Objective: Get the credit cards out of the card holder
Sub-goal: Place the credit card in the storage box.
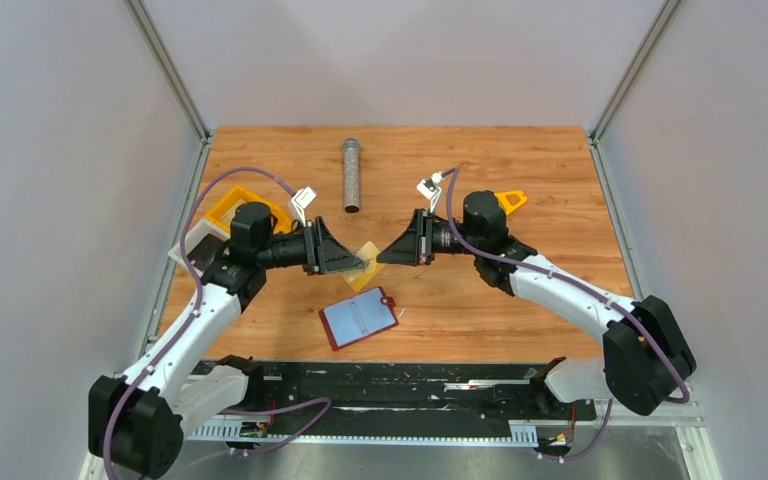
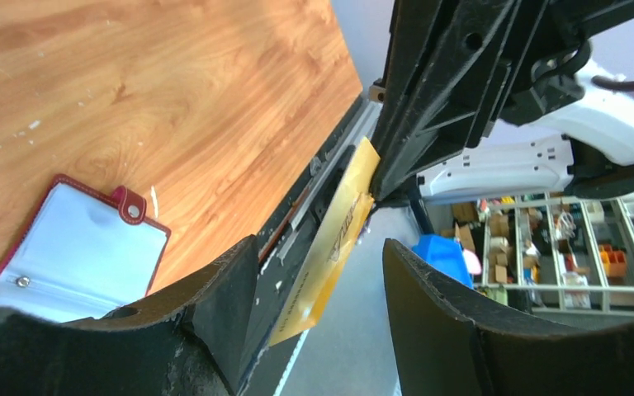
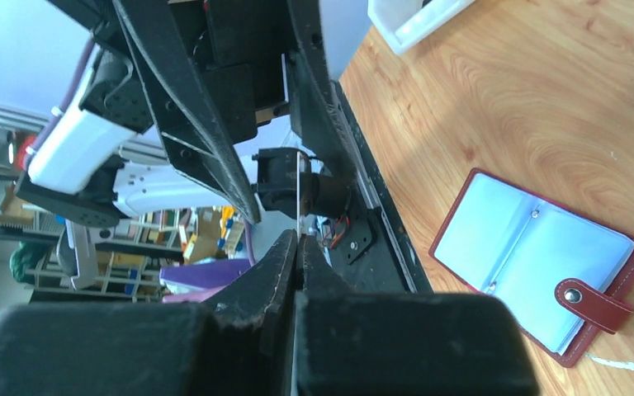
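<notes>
Gold card (image 1: 365,265) is in the air mid-desk, between the two arms and just far of the holder (image 1: 358,318). The holder lies open on the desk (image 1: 520,330), blue-grey pockets up, snap tab on its right edge. The pockets look empty and no other card shows in any view.

Right fingers (image 3: 297,256) are pressed together, pinching the card's end; it's edge-on in the right wrist view. Left fingers (image 1: 341,261) are spread. The card's other end sits in their gap, lying against one finger with clear space to the other.

Key relation: the card's long axis runs diagonally, from far right to near left. Both arms are at the card, but only the right holds it.

Judgement: extraction of this card looks done. Next move is likely the right arm setting it on the desk, or the left closing on it.
</notes>
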`<state>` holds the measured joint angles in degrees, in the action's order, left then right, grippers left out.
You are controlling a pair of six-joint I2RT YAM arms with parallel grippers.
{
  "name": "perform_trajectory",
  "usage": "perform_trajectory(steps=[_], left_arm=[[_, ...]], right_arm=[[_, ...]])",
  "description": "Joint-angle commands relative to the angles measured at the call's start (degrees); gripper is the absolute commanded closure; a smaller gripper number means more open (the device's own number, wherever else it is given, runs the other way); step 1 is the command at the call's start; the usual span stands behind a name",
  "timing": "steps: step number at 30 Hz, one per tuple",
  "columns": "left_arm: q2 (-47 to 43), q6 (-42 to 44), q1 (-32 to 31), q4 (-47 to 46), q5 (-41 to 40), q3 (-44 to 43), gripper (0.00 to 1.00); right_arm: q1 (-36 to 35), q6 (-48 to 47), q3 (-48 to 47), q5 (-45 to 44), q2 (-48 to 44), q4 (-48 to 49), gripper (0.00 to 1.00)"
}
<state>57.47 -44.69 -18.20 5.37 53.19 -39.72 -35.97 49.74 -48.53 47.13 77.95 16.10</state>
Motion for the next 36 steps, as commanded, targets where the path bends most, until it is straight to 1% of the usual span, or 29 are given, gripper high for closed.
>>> perform_trajectory(steps=[1, 2, 3, 4, 5, 6, 7, 8, 9, 11, 19, 23, 34, 36], left_arm=[[-4.34, -5.57, 0.44, -4.30, -3.72, 0.19, 0.35], [-5.26, -6.94, 0.44, -7.85, -4.70, 1.45, 0.35], [-5.66, -10.34, 0.44, -9.42, -5.17, 3.06, 0.35], [-6.31, -12.18, 0.44, -13.26, -5.90, 4.08, 0.36], [-6.53, -15.83, 0.44, -15.68, -6.08, 6.01, 0.36], [-6.88, -17.74, 0.44, -20.60, -6.47, 7.09, 0.37], [-6.95, -21.15, 0.44, -23.00, -6.54, 9.11, 0.37], [-6.85, -22.55, 0.44, -27.11, -6.55, 9.96, 0.38], [-6.81, -24.42, 0.44, -29.74, -6.49, 11.12, 0.38], [-6.55, -25.52, 0.42, -31.28, -6.44, 12.06, 0.39], [-8.78, -26.87, 0.44, -31.12, -8.59, 13.16, 0.46], [-9.96, -27.68, 0.47, -31.03, -9.86, 13.54, 0.52], [-10.67, -28.52, 0.47, -30.05, -11.42, 14.06, 0.63], [-10.71, -28.33, 0.45, -29.72, -11.58, 13.99, 0.69]], right_arm=[[0.56, 5.87, 2.95, -7.25, -4.54, 9.45, 1.00], [0.55, 6.86, 3.65, -8.60, -5.12, 10.12, 1.00], [0.55, 7.78, 4.45, -9.95, -5.56, 11.05, 1.00], [0.55, 9.00, 5.24, -10.97, -6.00, 11.94, 1.00], [0.55, 9.91, 6.06, -11.94, -6.42, 12.72, 1.00], [0.55, 10.51, 6.68, -13.07, -6.83, 13.23, 1.00], [0.55, 11.00, 7.19, -14.25, -7.26, 13.47, 1.00], [0.55, 11.31, 7.48, -14.88, -7.51, 13.65, 1.00], [0.56, 11.55, 7.69, -15.33, -7.69, 13.78, 1.00], [0.56, 12.00, 7.83, -16.01, -7.89, 13.80, 1.00], [0.55, 12.93, 8.71, -18.57, -8.26, 13.18, 1.00], [0.55, 12.92, 9.07, -18.83, -8.38, 13.03, 1.00], [0.56, 12.59, 9.69, -19.78, -8.62, 11.88, 1.00], [0.56, 12.60, 9.69, -19.59, -8.40, 11.89, 1.00]])
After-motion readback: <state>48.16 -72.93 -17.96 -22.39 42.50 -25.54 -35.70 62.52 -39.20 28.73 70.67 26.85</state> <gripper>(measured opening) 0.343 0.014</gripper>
